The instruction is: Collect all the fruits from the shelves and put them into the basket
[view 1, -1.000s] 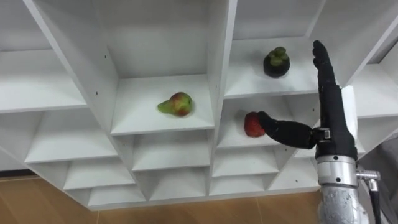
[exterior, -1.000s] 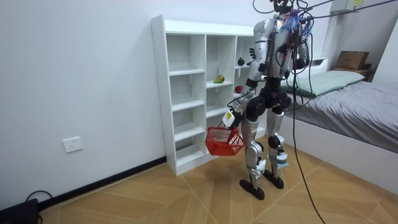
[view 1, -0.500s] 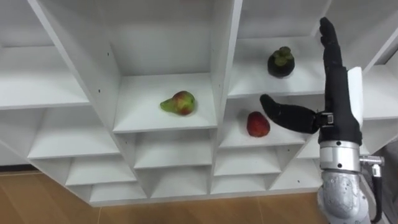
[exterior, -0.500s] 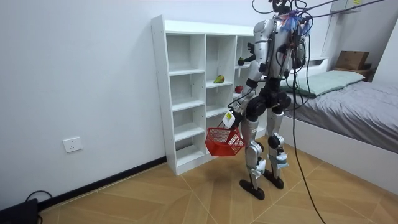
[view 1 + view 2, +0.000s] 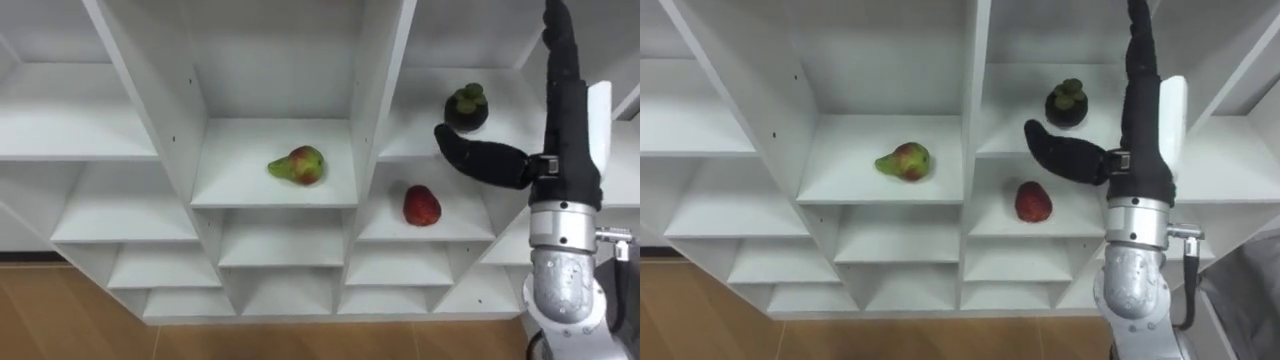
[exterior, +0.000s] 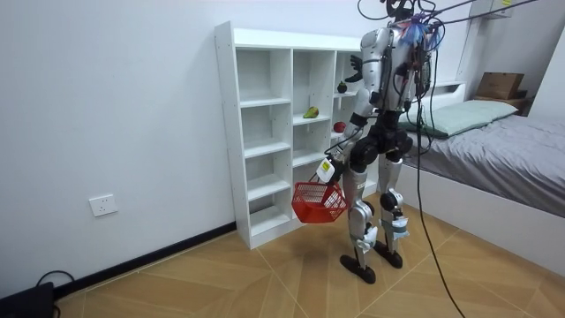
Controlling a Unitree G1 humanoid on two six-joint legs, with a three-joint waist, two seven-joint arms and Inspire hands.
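The white closet (image 5: 375,100) held three fruits, each in its own compartment. A pear (image 5: 299,166) lay on its side in the closet's middle column. In the next column to the right, a red fruit (image 5: 421,206) sat on the lower shelf and a dark mangosteen (image 5: 467,107) on the shelf above. The right hand (image 5: 565,150) was raised before that column with its fingers straight up and its thumb out, holding nothing. The thumb tip showed just below the mangosteen; contact could not be told. In the room view the robot stood at the closet's front, and a red basket (image 6: 318,201) hung from the left hand (image 6: 327,168). That hand gripped the basket, but the basket's contents could not be told. A second earlier the thumb had been in front of the red fruit; the hand had since risen clear of it, and the fruit had stayed on its shelf.
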